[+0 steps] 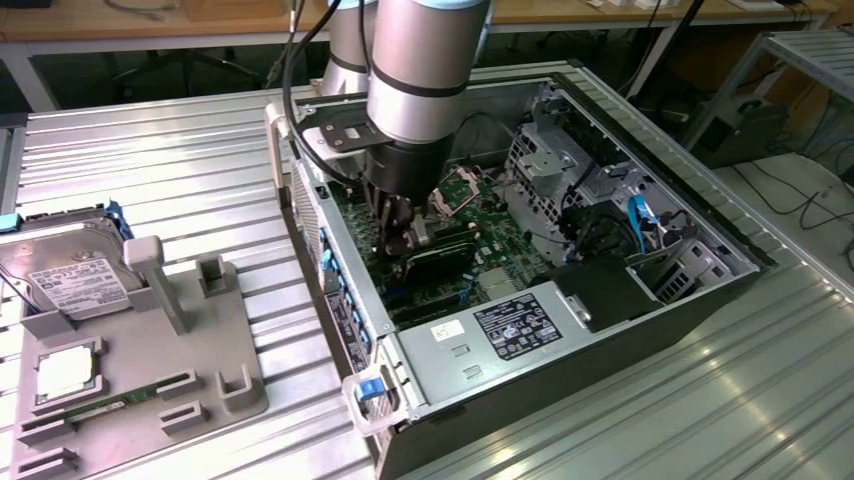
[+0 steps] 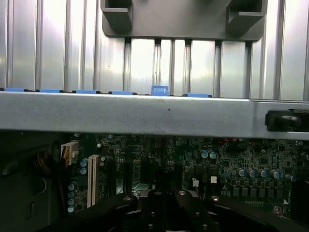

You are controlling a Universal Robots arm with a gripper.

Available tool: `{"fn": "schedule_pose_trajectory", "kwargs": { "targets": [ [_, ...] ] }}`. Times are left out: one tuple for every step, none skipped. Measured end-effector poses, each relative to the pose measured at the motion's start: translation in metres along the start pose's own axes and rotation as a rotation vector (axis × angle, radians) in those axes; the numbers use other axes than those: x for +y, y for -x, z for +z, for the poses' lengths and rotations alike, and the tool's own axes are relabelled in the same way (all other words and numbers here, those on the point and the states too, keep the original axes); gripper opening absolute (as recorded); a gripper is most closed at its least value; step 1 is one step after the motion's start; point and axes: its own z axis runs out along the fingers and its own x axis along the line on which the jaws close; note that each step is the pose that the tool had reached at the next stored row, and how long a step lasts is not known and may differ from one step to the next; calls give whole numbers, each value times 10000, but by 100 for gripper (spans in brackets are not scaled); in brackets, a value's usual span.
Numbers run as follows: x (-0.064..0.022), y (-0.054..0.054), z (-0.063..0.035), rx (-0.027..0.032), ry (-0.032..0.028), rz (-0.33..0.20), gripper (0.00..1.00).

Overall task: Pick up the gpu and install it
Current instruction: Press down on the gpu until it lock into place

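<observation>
**Mia:** Where is the robot arm [image 1: 414, 80] reaching?

**Ben:** It is reaching down into the open computer case [image 1: 694, 215]. The case is lying on its side on the shiny metal table [image 1: 174, 170].

**Mia:** What is the gripper [image 1: 408, 235] doing?

**Ben:** It is hanging low inside the case, right over the green board [image 1: 505, 240]. It is squeezed together, but I cannot tell if it is pinching something.

**Mia:** And where is the gpu [image 1: 434, 265]?

**Ben:** It is sitting inside the case, just under the gripper. It is looking like a thin dark card lying along the green board. I cannot tell if the gripper is touching it.

**Mia:** What else is sitting in the case?

**Ben:** A silver box with a black and white sticker [image 1: 514, 325] is lying near the front end. Some blue wires [image 1: 638, 215] are hanging on the exterior view's right.

**Mia:** What is lying outside the case?

**Ben:** A gray holder [image 1: 214, 375] is resting on the table on the exterior view's left. A hard drive [image 1: 74, 275] and a small square chip [image 1: 64, 372] are sitting in it.

**Mia:** What is the wrist view showing?

**Ben:** It is looking over the silver case wall [image 2: 145, 113] with little blue clips [image 2: 159, 90] along it.
</observation>
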Motion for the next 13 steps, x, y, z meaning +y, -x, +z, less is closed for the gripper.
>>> {"fn": "schedule_pose_trajectory", "kwargs": {
  "targets": [
    [2, 0, 8, 2, 1, -1, 11],
    [2, 1, 16, 0, -1, -2, 11],
    [2, 1, 22, -2, -2, -1, 11],
    [2, 1, 22, -3, -2, 0, 11],
    [2, 2, 16, -6, -2, 1, 11],
    [3, 4, -10, -27, -15, 1, 11],
    [6, 6, -49, -20, -13, 2, 11],
    [8, 7, -93, -9, -7, 1, 11],
    [9, 9, -123, -4, -3, 1, 11],
    [9, 9, -136, -6, -6, 0, 11],
    [9, 10, -138, -8, -8, 0, 11],
    [9, 10, -138, -7, -8, 0, 11],
    [9, 10, -138, -7, -8, -1, 11]
  ]
}}
